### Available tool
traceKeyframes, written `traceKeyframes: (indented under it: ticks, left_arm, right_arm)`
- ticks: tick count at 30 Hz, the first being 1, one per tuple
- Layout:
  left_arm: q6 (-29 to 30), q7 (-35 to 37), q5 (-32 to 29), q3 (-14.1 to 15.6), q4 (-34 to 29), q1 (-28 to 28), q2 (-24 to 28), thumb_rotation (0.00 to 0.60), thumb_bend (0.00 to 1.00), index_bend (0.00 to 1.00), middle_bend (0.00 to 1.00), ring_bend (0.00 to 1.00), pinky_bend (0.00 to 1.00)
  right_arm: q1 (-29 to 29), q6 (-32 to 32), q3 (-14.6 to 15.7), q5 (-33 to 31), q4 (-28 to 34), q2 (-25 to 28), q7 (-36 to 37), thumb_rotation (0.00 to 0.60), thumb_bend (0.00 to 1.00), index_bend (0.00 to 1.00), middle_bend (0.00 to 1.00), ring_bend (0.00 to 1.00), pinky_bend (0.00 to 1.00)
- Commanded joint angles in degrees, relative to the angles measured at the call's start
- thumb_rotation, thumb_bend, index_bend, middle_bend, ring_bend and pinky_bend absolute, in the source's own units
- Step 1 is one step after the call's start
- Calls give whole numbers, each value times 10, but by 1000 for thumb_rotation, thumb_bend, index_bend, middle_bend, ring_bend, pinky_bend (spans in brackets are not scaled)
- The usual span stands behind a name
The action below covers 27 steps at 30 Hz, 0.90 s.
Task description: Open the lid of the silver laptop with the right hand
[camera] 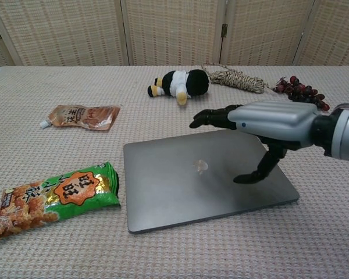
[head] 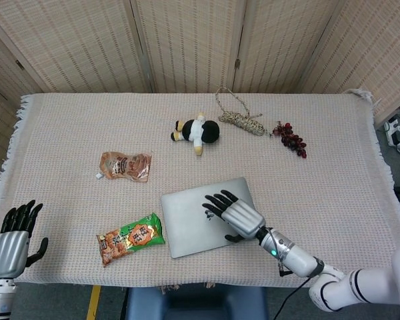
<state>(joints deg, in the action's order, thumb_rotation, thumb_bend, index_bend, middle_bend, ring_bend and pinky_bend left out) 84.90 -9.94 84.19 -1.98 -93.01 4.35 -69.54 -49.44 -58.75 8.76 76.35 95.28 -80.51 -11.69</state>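
Silver laptop [head: 200, 215] lies flat near front edge of surface [head: 333, 193], lid closed. Right hand [head: 233, 213] hovers above laptop's right half, fingers spread, thumb pointing down, holding nothing. Left hand [head: 12, 233] above surface's front-left corner, fingers apart, empty. Green snack bag [head: 130, 238] just left of laptop.

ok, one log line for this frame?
laptop: lid closed | right hand: open, above lid, holding nothing | left hand: open, above table's front-left corner
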Motion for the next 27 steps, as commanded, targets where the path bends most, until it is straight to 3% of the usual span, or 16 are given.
traceKeyframes:
  ticks: [1,12,27]
  left_arm:
    - [0,-1,2,1,-1,1,0,600,483,10,51,0,0]
    - [6,1,13,4,-3,-1,0,600,483,10,52,0,0]
    - [10,10,14,7,6,-6,-3,600,483,10,52,0,0]
  right_arm:
    - [25,-15,14,27,-18,-21,-17,544,293,0,0,0,0]
    - [67,-15,1,67,-94,-92,-17,541,293,0,0,0,0]
    - [77,23,-27,81,-128,-128,-38,539,293,0,0,0,0]
